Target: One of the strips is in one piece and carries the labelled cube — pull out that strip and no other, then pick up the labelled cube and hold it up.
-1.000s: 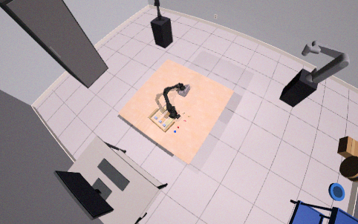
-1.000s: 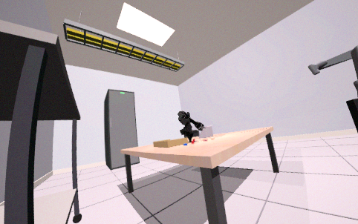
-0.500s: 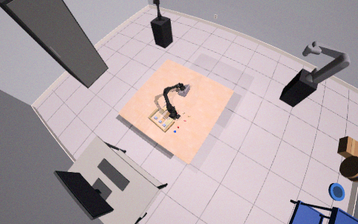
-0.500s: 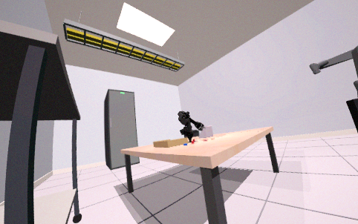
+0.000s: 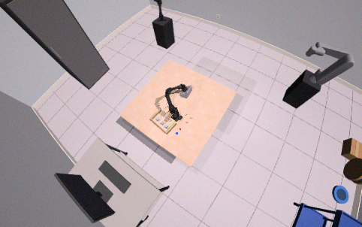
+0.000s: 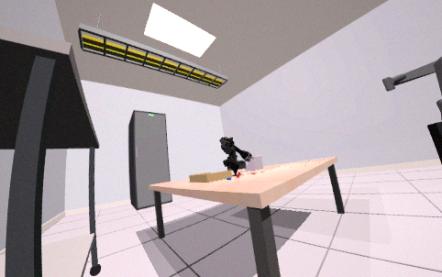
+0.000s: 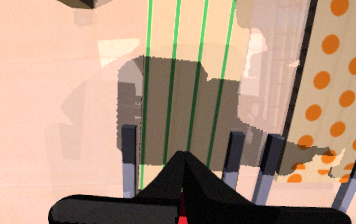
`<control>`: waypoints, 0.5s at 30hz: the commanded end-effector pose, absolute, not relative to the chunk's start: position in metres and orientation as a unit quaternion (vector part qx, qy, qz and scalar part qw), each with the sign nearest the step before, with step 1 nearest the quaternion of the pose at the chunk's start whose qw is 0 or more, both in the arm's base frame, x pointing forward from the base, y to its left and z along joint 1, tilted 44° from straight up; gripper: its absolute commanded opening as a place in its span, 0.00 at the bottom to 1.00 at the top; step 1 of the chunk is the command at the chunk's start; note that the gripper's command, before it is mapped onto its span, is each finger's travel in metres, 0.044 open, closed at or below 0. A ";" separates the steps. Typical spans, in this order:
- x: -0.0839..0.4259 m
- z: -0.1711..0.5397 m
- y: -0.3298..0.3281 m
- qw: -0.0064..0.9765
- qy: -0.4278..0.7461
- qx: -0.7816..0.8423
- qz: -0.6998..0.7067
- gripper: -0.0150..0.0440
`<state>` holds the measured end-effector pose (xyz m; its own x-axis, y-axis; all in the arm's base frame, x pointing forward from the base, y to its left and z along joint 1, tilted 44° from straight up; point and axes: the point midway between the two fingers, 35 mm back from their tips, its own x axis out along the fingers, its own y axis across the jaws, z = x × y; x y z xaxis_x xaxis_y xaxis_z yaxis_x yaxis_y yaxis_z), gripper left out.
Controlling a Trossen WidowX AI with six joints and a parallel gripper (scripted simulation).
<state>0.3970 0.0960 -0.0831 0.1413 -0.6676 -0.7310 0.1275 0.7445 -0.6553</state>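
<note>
The closed fingers (image 5: 180, 118), gripping nothing, point down over the green-striped strip (image 7: 190, 45). If this is the whole one, best press evenly between its lines and draw straight, keeping clear of the orange-dotted strip (image 7: 315, 95) to their right. Beyond, a shallow wooden tray (image 5: 167, 131) (image 6: 206, 177) holds pale blue-marked pieces (image 5: 161, 123); which is the labelled cube, I cannot tell.
</note>
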 end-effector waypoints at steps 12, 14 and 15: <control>0.371 -0.091 0.093 0.715 0.599 -0.229 -0.278 0.25; 0.368 -0.092 0.093 0.715 0.599 -0.229 -0.278 0.25; 0.367 -0.092 0.093 0.715 0.599 -0.229 -0.278 0.25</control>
<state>0.3752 0.0963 -0.0876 0.1455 -0.6698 -0.7281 0.1256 0.7425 -0.6579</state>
